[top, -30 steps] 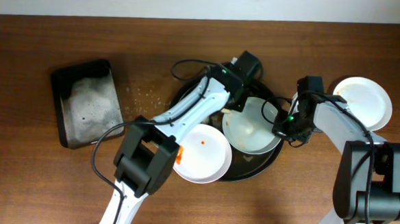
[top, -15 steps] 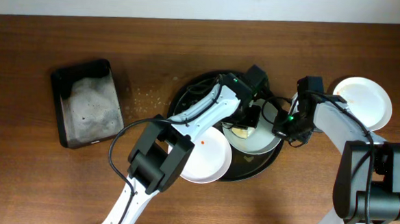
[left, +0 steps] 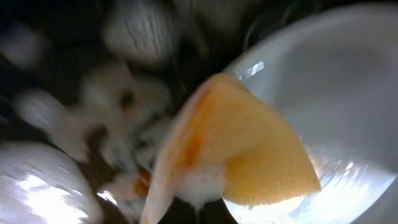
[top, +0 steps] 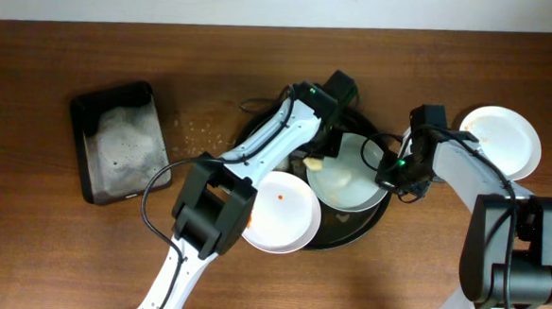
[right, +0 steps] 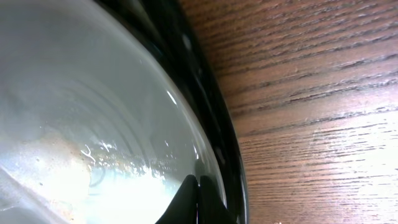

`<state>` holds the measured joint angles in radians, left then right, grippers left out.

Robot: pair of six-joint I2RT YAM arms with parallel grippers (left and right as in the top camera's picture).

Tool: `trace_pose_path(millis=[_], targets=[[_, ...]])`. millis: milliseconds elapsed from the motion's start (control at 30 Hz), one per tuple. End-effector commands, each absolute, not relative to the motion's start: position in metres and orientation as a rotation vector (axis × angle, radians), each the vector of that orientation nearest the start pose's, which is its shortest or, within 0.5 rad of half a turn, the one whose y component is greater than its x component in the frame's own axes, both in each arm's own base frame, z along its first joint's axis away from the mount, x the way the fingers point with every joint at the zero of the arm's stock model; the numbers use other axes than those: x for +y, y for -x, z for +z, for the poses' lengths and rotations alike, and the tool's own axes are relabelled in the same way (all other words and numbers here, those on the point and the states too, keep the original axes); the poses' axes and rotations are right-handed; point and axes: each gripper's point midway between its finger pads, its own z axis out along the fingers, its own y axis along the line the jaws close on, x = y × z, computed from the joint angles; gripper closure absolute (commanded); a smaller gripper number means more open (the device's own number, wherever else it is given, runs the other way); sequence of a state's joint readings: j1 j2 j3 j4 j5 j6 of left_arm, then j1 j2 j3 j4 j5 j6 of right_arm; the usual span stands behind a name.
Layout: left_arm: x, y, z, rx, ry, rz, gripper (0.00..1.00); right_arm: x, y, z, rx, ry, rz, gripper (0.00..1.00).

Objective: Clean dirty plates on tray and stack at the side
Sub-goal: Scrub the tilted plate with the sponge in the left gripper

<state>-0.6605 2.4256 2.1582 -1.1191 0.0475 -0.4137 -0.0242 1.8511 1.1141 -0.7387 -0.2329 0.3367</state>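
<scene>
— Where the table (top: 63,247) lies nearest the arms' bases, what is pictured?

— A near plate (top: 278,211), white and marked with a small red spot, is seen lying flat. It overlaps the near left rim of the round black tray (top: 353,227).

— And further in?

— A tilted plate (top: 350,177) is held up at an angle inside the tray. Its right rim is pinched by the right fingers (right: 186,202), which are closed on it. A wet, cloudy film is shown across its face in the right wrist view. A yellow sponge (left: 249,149) is gripped in the closed left fingers (top: 322,152) and is set against the left edge of the tilted plate. White foam is seen under the sponge in the left wrist view, though much of that view is blurred.

— What is shown beyond the tray?

— A third plate (top: 499,138) is laid flat on the table to the right, off the tray and just beside the right arm. At the far left, well apart from the tray, a black rectangular tub (top: 83,149) is pictured with foam (top: 125,137) in it. Pale specks (top: 202,127) are scattered on the wood between tub and tray.
</scene>
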Motion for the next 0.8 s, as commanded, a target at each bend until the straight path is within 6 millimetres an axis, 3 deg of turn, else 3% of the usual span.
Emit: trace_pose_path(millis=[0,33,100,267,367,433,633,767], targets=[[-0.285,-0.459,0.085,2.808,-0.309,-0.013,1.0,0.02,-0.33,-0.002,3.046,-0.57,0.289,0.95],[-0.286,-0.461,0.099,2.791,-0.338,-0.022,1.0,0.02,-0.33,-0.001,3.047,-0.57,0.289,0.95],[-0.285,-0.459,0.106,2.794,-0.34,-0.023,1.0,0.02,-0.331,0.005,3.04,-0.567,0.29,0.94],[-0.322,-0.422,0.104,2.897,-0.549,-0.367,1.0,0.023,-0.343,0.057,2.954,-0.414,0.326,0.78],[-0.327,-0.405,0.1,2.951,-0.587,-0.456,1.0,0.023,-0.347,0.082,2.891,-0.397,0.331,0.74],[-0.332,-0.396,0.092,2.982,-0.604,-0.506,1.0,0.022,-0.346,0.085,2.885,-0.395,0.33,0.74],[-0.348,-0.357,0.042,3.08,-0.694,-0.546,1.0,0.02,-0.339,0.082,2.917,-0.403,0.3,0.74],[-0.35,-0.357,0.03,3.07,-0.7,-0.546,1.0,0.016,-0.332,0.078,2.949,-0.414,0.265,0.74]])
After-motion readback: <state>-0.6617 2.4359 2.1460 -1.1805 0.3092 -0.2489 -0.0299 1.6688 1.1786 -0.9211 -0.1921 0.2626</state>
